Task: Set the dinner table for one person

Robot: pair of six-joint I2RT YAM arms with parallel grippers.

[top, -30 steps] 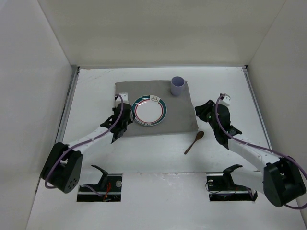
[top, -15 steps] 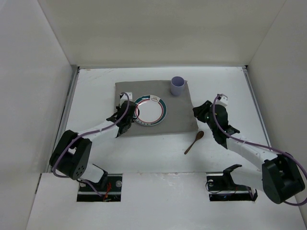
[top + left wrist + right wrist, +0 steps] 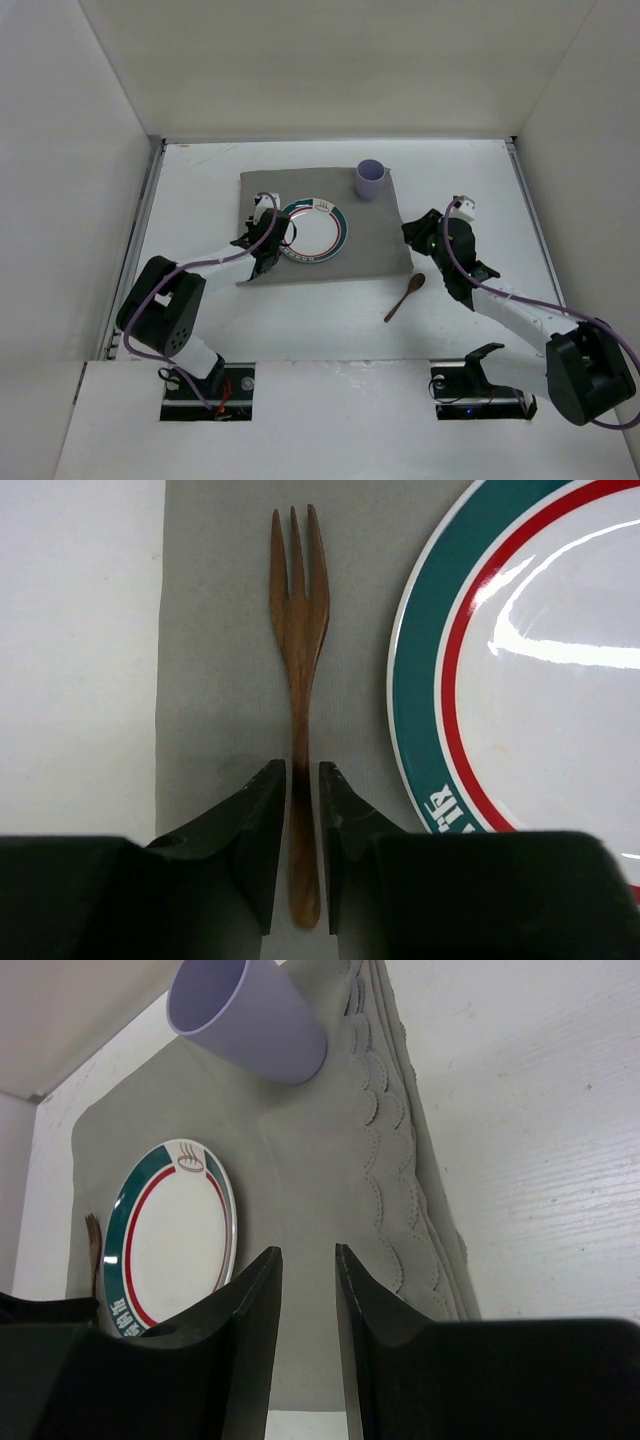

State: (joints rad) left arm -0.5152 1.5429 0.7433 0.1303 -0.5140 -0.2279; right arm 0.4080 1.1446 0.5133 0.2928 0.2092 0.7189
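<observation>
A wooden fork (image 3: 298, 630) lies flat on the grey cloth mat (image 3: 220, 680), tines pointing away, just left of the teal- and red-rimmed plate (image 3: 540, 680). My left gripper (image 3: 300, 770) straddles the fork's handle, its jaws a narrow gap apart with slim gaps on both sides. In the top view it (image 3: 266, 234) is at the mat's left edge beside the plate (image 3: 312, 231). My right gripper (image 3: 306, 1250) is narrowly open and empty above the mat's right part (image 3: 330, 1160); in the top view it (image 3: 414, 233) is near the mat's right edge. A wooden spoon (image 3: 405, 297) lies on the white dinner table (image 3: 200, 180).
A lilac cup (image 3: 370, 180) stands upright on the mat's far right corner and also shows in the right wrist view (image 3: 250, 1015). The mat's right edge (image 3: 400, 1160) is scalloped and folded in layers. White walls enclose the table on three sides.
My left gripper has lowered slightly at the mat's left edge, beside the plate. My right gripper shifted slightly left, then held still.
</observation>
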